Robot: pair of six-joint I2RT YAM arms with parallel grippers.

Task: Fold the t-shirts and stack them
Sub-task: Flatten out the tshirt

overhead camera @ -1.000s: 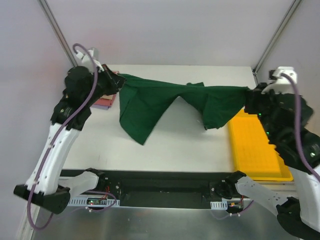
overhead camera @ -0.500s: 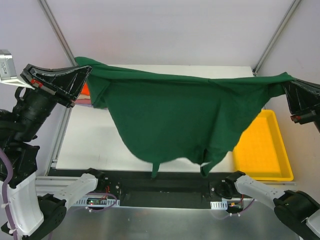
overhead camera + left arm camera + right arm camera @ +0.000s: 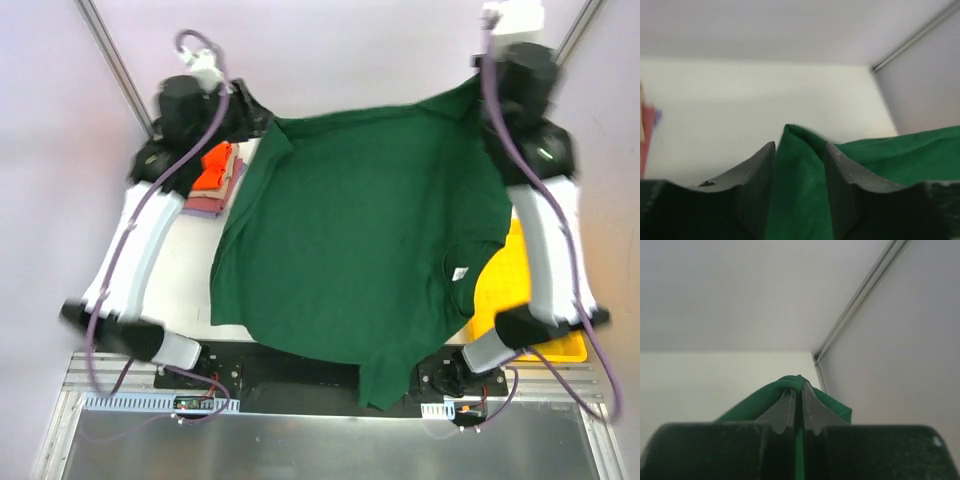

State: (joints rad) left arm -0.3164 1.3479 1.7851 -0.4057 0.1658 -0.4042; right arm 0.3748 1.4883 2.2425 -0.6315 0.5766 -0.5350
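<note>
Worktop (image 3: 190, 270) was mostly covered. You had the dark green t-shirt (image 3: 350, 230) spread wide over it, far edge stretched between the 2 arms, near hem hanging over the front edge. Can't tell how much of it actually rested on the surface. The neck opening with its white tag sat on the right side. Yellow tray (image 3: 488, 292) was at the right edge, partly under the shirt. The folded stack (image 3: 208, 185) was at far left, just beside the shirt's left edge, with the orange t-shirt (image 3: 211, 165) on top and a pink one (image 3: 203, 207) at the bottom. Your left gripper (image 3: 262, 118) was letting go of a bunched fold at the far-left corner; in the wrist view its fingers (image 3: 760, 170) were opening. Your right gripper (image 3: 478, 88) pinched the far-right corner, jaws nearly touching on a thin edge of fabric.
</note>
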